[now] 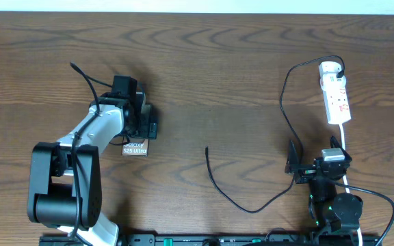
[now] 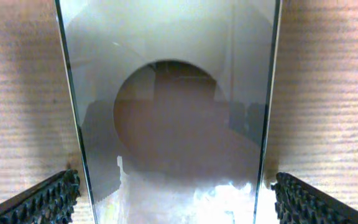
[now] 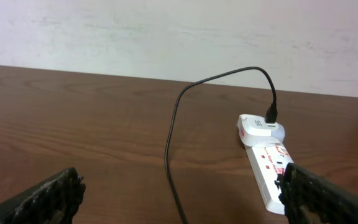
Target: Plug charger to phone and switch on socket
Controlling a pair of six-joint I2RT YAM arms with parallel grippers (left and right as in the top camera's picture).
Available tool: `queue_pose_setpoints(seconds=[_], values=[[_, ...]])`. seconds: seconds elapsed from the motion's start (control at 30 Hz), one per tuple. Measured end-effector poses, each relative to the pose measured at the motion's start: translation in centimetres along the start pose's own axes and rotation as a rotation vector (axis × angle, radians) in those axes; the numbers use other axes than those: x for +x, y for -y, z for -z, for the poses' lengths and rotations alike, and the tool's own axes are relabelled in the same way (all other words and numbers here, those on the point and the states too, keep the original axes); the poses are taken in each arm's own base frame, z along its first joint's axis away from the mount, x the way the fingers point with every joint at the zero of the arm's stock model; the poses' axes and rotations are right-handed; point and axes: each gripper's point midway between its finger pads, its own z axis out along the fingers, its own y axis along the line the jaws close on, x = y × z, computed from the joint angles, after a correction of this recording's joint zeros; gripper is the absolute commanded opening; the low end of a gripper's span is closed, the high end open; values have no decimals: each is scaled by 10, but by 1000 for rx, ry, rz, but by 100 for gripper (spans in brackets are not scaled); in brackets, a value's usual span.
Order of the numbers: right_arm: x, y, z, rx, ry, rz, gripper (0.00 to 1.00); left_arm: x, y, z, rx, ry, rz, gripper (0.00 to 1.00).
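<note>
Wooden table [image 1: 197,68], brown, bearing all items. Left gripper [image 2: 179,199]: jaws spread wide, straddling the phone's sides, not clamping it. Right gripper [image 3: 185,199]: jaws fully apart, nothing between them, near the table's right front, facing the socket. Charger [image 3: 168,146]: black cable, one end plugged into the socket's rounded end, free tip lying on bare wood mid-table, well apart from the phone. Socket [image 1: 335,96]: white strip, red markings, far right. Phone [image 1: 135,147]: flat, left of centre, under the left gripper.
</note>
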Motion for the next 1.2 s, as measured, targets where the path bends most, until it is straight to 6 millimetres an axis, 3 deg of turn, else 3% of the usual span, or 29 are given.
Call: queue_pose_setpoints(seconds=[1.2], values=[[0, 0, 0, 0, 0, 0, 99, 5, -8, -3, -48, -43, 1, 98]])
